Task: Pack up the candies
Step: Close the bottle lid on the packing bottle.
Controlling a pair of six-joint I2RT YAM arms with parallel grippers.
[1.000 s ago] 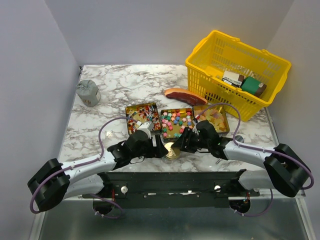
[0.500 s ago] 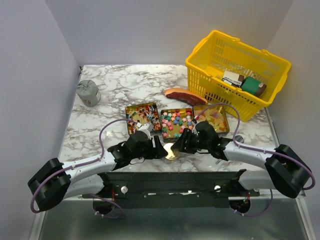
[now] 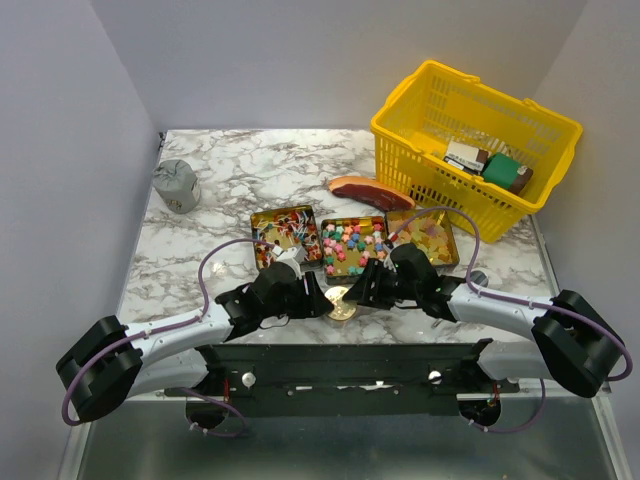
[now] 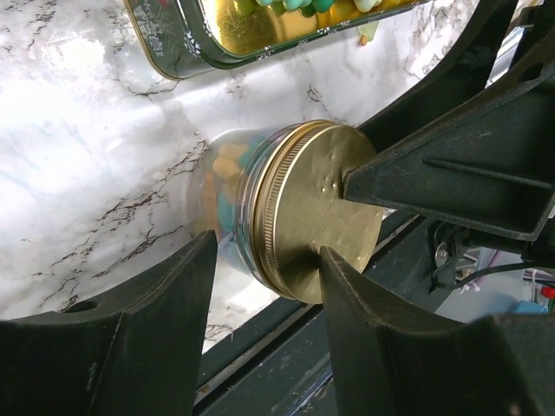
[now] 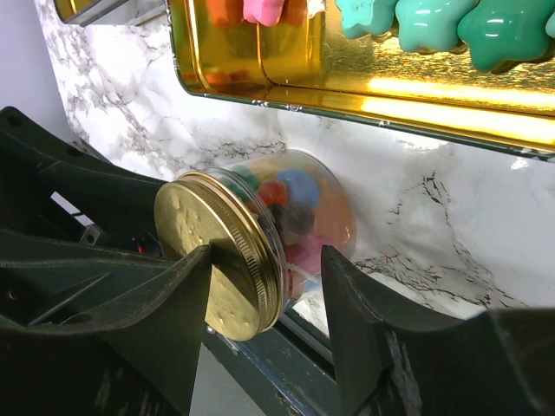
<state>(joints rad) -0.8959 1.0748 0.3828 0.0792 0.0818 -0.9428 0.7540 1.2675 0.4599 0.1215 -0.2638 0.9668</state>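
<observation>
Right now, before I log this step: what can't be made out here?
- Jar fill: top view, arms cover it; wrist views, lid hides much.
- Grip: whether left pincer or right pincer presses the jar; wrist views show only overlap.
- Trays: cut off by wrist views' top edge.
- Basket contents: top view, too small, partly behind its wall.

A yellow plastic mesh basket (image 3: 432, 183) stands at the far right corner of the grey-veined marble desk (image 3: 230, 165), set at an angle to its edges. Inside it lie a white-and-dark boxed packet (image 3: 466, 156) and, just beside it, a green one (image 3: 505, 172). A reddish-brown steak-shaped slab (image 3: 368, 190) lies flat by the basket's left side. Well apart, at the far left edge, sits a crumpled grey pouch (image 3: 176, 185).
</observation>
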